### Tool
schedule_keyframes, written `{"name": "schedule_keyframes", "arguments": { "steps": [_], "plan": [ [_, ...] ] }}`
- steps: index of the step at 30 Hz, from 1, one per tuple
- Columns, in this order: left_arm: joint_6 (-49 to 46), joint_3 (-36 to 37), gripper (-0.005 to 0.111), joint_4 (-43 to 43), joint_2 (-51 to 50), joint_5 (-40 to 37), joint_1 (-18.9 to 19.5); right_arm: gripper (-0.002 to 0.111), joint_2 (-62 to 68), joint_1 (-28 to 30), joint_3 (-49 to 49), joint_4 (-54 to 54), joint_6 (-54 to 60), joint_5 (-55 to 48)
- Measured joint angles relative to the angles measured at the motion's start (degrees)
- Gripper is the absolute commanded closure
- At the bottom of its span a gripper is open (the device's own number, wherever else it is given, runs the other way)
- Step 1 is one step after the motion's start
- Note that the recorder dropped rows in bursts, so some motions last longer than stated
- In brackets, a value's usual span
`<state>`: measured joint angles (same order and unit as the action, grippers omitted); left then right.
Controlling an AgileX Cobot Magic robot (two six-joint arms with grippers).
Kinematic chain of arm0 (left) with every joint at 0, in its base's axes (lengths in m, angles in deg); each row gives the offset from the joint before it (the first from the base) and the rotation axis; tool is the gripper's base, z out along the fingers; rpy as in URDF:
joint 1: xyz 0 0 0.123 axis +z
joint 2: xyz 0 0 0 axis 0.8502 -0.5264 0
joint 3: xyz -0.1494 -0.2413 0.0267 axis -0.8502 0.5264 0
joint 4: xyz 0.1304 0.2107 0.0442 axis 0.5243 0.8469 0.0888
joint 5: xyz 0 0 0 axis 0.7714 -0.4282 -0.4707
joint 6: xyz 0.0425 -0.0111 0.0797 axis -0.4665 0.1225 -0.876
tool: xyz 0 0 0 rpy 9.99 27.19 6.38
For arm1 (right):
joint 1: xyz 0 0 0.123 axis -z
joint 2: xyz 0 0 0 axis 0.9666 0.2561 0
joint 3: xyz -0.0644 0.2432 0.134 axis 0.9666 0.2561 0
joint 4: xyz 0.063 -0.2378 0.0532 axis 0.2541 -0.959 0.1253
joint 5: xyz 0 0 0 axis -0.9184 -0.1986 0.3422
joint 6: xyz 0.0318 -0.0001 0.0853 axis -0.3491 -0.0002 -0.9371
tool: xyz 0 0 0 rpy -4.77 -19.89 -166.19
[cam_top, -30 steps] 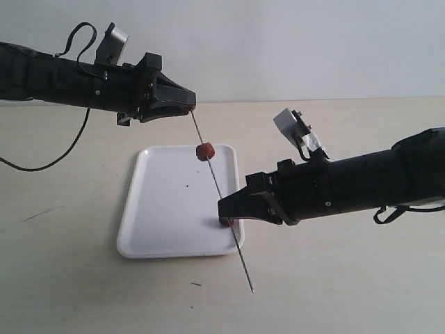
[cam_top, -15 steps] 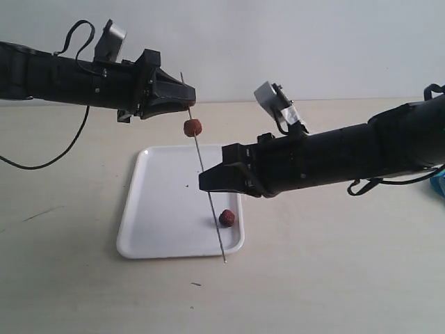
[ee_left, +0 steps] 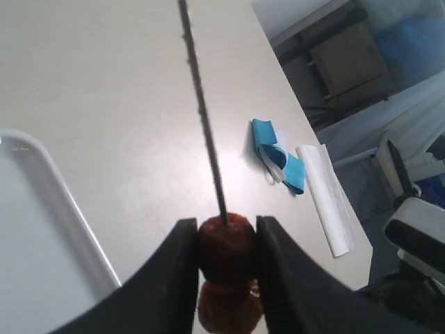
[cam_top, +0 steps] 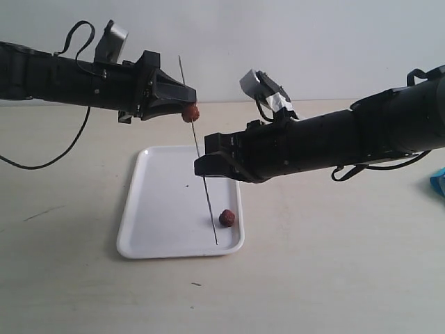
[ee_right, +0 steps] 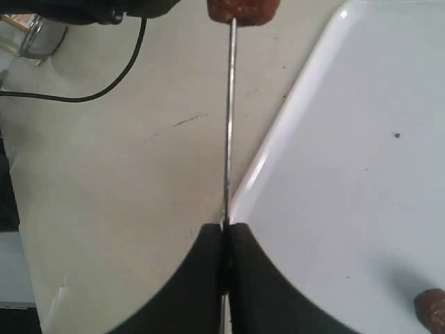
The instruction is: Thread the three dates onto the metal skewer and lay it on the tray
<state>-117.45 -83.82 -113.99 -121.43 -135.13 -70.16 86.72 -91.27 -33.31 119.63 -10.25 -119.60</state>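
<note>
My left gripper (cam_top: 189, 106) is shut on one date (ee_left: 226, 243), with a second just below its jaws, above the tray's far edge. The metal skewer (cam_top: 201, 167) runs steeply down through them, its top end poking up past the jaws and its tip low over the tray (cam_top: 160, 209). The right gripper (cam_top: 199, 167) is shut on the skewer (ee_right: 230, 125) partway down its length. In the right wrist view one skewered date (ee_right: 243, 8) shows at the rod's far end. A third date (cam_top: 227, 218) lies loose on the tray near its front right corner (ee_right: 432, 309).
A black cable (cam_top: 42, 163) loops over the table at the left. A blue and white folded item (ee_left: 278, 153) and a white strip (ee_left: 327, 202) lie on the table beyond the tray. Something blue (cam_top: 438, 182) sits at the right edge.
The right gripper rose from the tray's front right corner and moved left with the skewer. The rod slid up through the left jaws, bringing the lower date up against them.
</note>
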Motion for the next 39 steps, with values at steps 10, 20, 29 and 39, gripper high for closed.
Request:
{"name": "schedule_keyframes", "arguments": {
  "steps": [10, 20, 29, 39],
  "plan": [
    [-0.69, 0.00, 0.050, 0.73, 0.00, -0.22, 0.00, 0.108, 0.00, 0.00, -0.25, 0.00, 0.28, 0.00],
    [-4.01, 0.00, 0.050, 0.99, 0.00, -4.04, 1.11, 0.108, 0.00, 0.00, -0.25, 0.10, 0.65, 5.12],
    [-7.42, 0.00, 0.050, 14.94, 0.00, -6.55, 1.06, 0.108, -6.12, 4.41, -0.25, -3.43, -0.83, 14.12],
    [6.70, 0.00, 0.050, 52.53, 0.26, 9.16, -19.36, 0.108, -8.87, 13.23, -0.25, -24.06, -12.26, 10.15]
  ]
}}
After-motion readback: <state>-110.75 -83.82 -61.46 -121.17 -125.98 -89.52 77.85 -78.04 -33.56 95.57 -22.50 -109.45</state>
